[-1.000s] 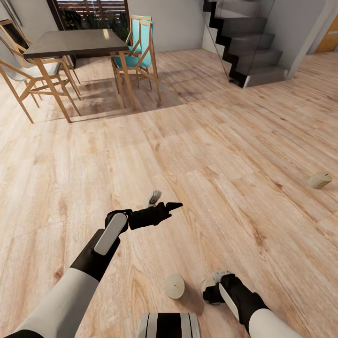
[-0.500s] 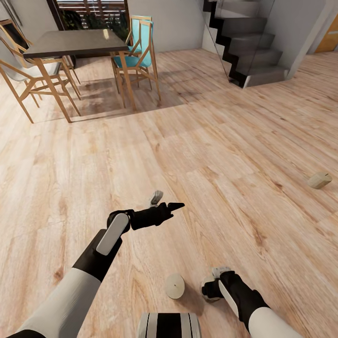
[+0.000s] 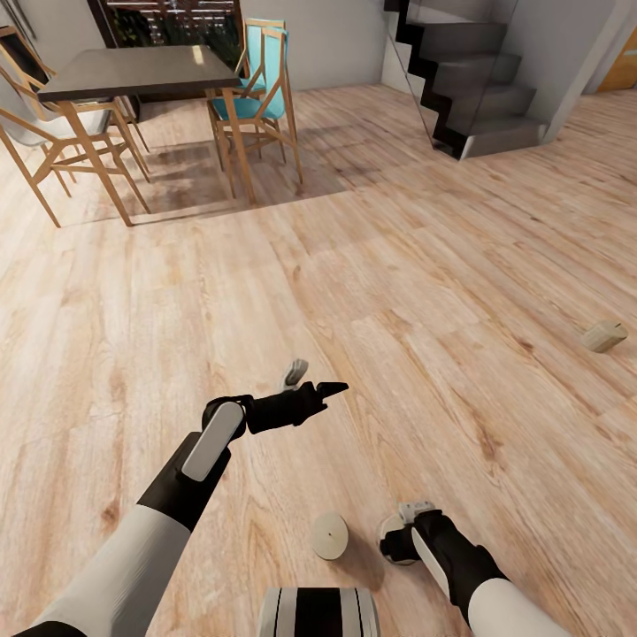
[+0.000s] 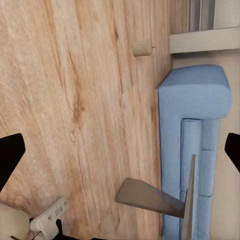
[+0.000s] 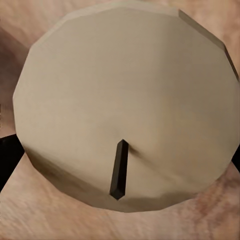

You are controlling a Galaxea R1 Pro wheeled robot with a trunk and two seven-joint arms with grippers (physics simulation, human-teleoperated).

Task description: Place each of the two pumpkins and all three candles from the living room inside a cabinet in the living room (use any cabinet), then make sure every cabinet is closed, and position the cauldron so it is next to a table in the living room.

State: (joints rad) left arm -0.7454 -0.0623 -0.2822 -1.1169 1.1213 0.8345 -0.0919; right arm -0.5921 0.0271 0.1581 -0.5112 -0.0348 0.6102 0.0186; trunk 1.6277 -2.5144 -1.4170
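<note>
On the wooden floor [image 3: 425, 265], low and near the robot's base, one candle [image 3: 329, 536] stands upright — its flat round top and dark wick face the right wrist camera. Right over it sits the right hand [image 3: 395, 540]; whether it is clenched cannot be told. Farther forward, the left hand [image 3: 310, 380] hovers spread apart, grasping nothing. Another candle [image 3: 604, 335] stands upright, well apart at the right.

Dark dining table [image 3: 133, 71] with wooden chairs, two teal [image 3: 261, 75], sits well ahead of the grippers; dark staircase [image 3: 469, 80] far ahead-right, blue sofa [image 4: 195, 145] nearby.
</note>
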